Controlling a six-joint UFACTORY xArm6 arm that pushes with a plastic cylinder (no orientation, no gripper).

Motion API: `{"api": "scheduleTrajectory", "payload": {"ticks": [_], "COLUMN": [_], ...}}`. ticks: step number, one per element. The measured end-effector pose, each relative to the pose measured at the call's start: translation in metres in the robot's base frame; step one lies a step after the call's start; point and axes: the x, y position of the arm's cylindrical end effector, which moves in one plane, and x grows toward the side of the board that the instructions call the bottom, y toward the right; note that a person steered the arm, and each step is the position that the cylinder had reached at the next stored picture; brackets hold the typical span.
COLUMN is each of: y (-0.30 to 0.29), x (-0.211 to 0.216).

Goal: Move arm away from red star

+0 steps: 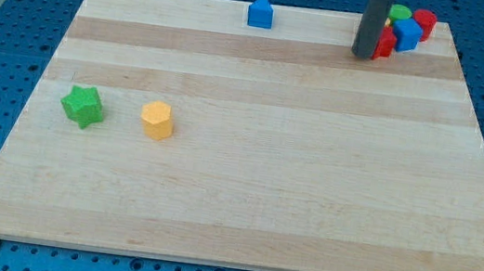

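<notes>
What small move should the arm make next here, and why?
Probably slide my tip toward the view's left and bottom, onto bare board. It stands right against the red block at the left edge of the cluster in the top-right corner; its star shape is partly hidden. The blue block lies farther left.

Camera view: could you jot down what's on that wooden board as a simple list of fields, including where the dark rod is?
board: wooden board on a blue perforated table
my tip: at the view's top right, touching or nearly touching the red block
cluster by tip: red block, blue block, green block, red cylinder, partly hidden
top edge: blue block, house-like
view's left: green star, yellow block beside it
</notes>
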Motion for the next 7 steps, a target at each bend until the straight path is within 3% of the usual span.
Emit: {"api": "scheduleTrajectory", "payload": {"ticks": [1, 2, 4, 6, 7], "y": [0.0, 0.0, -0.03, -0.167, -0.255], "x": [-0.004, 0.023, 0.152, 0.236, 0.248]}}
